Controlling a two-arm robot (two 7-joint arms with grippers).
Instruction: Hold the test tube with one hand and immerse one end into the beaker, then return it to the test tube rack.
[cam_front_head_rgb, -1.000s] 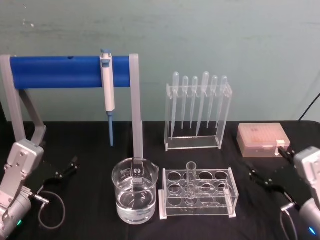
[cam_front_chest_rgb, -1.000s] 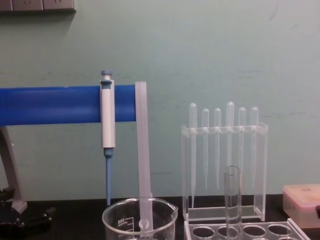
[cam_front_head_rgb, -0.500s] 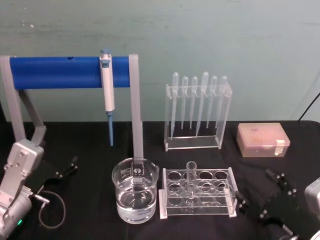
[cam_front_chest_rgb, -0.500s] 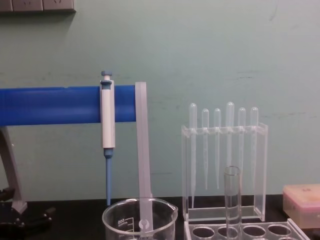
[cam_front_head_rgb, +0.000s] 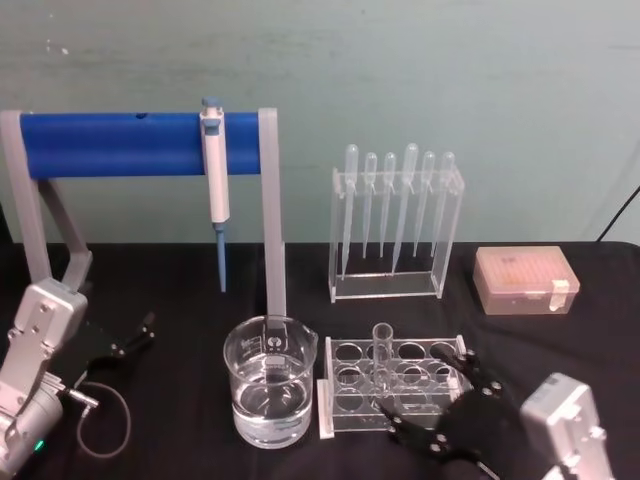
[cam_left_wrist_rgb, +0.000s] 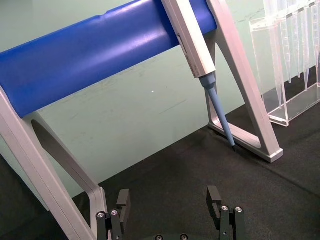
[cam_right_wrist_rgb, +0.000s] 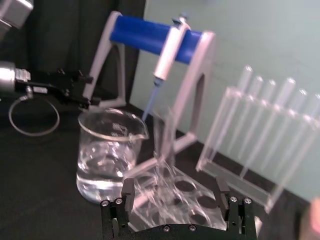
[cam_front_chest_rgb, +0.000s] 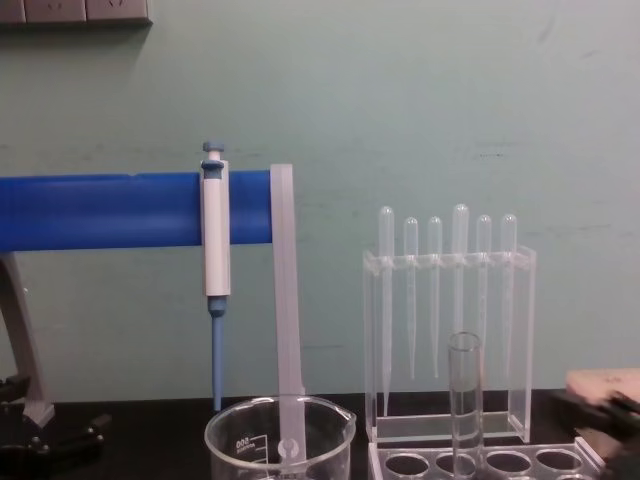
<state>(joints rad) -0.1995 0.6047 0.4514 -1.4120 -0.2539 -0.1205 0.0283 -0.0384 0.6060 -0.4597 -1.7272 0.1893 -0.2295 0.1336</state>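
Head camera: mounted high, facing forward and down over the whole table. The right gripper (cam_front_head_rgb: 432, 392) sits at lower right, with the test tube rack (cam_front_head_rgb: 325, 405) just ahead of it.

Chest camera: low, level and close, facing the wall. The beaker (cam_front_chest_rgb: 250, 440) is cut off below its rim.

Right wrist camera: close behind the right gripper, facing the test tube rack and beaker beyond it.

Left wrist camera: behind the left gripper (cam_left_wrist_rgb: 167, 197), facing the blue stand (cam_left_wrist_rgb: 100, 55).

All four views share the pipettor (cam_front_head_rgb: 214, 170).

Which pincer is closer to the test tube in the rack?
Right. The right pincer is open just right of the test tube at the rack; the left pincer sits far left, beyond the beaker.
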